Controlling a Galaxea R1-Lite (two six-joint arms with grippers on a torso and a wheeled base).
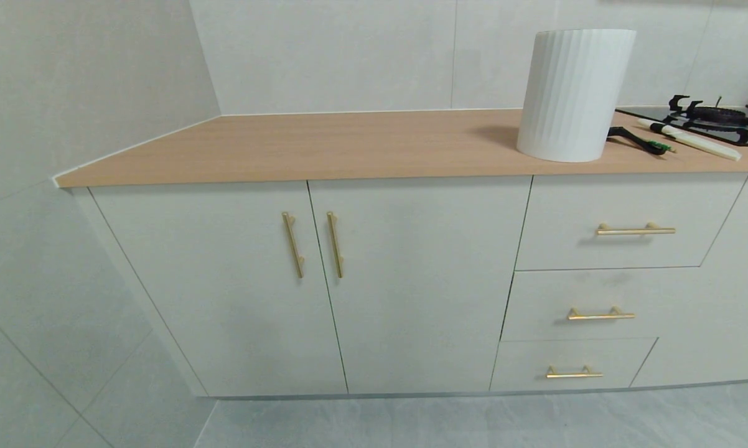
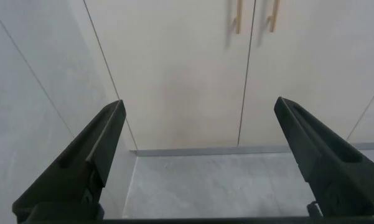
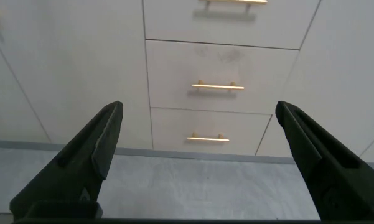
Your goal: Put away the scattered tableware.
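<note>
A tall white ribbed holder (image 1: 574, 93) stands on the wooden countertop (image 1: 324, 144) toward the right. Just right of it lie a black-handled utensil (image 1: 636, 139) and a cream-coloured utensil (image 1: 691, 139), both flat on the counter beside the stove. My left gripper (image 2: 199, 115) is open, held low near the floor and facing the double cabinet doors (image 2: 249, 62). My right gripper (image 3: 199, 115) is also open, low, and facing the stack of drawers (image 3: 221, 81). Nothing is between either pair of fingers.
A black gas stove (image 1: 716, 117) sits at the counter's far right. Below are two cabinet doors with gold handles (image 1: 293, 244) and three drawers (image 1: 617, 227) at the right. A tiled wall closes off the left side. Grey floor (image 1: 473, 420) lies in front.
</note>
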